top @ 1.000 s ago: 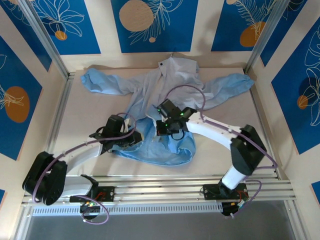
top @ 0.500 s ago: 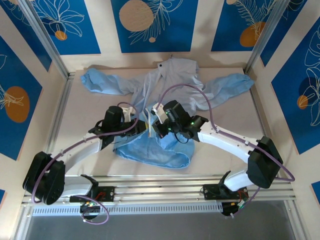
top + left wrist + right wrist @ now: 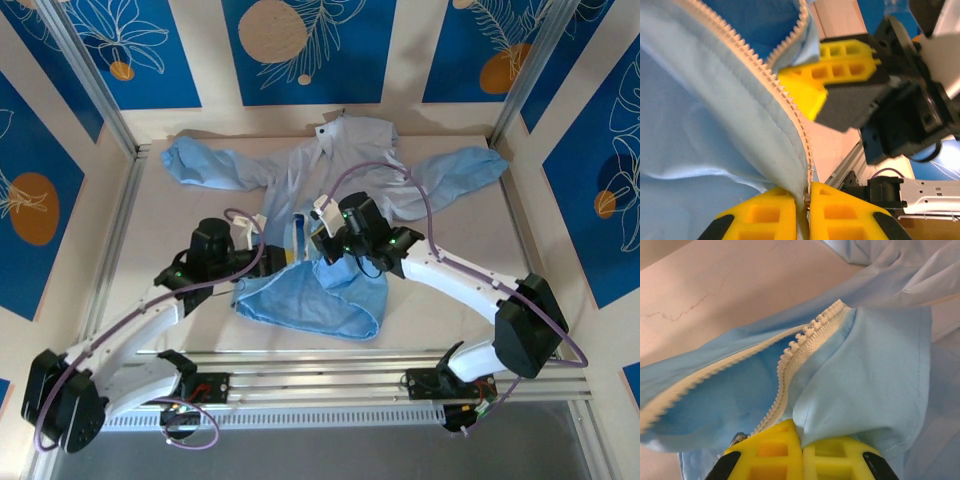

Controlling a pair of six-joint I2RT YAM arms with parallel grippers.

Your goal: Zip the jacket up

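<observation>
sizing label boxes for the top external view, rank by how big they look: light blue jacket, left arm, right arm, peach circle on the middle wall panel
1. light-blue thin fabric jacket, clearly largest
2. white-and-black left arm and white-and-black right arm, alike, so tied
3. peach circle on the blue wall panel, smallest

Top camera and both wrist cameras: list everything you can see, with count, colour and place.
jacket: 1, light blue, spread on the table, sleeves out to both sides, hem bunched near the arms
zipper: 1, cream, open, along the jacket's front edges
table: 1, beige, under the jacket
wall panels: several, blue with orange and white prints, around the table
rails: silver, near edge
cables: purple, along both arms
left arm: 1, white and black, near left
right arm: 1, white and black, near right
left pincer: 1, yellow, shut on the jacket's zipper edge
right pincer: 1, yellow, shut on the jacket beside the zipper
</observation>
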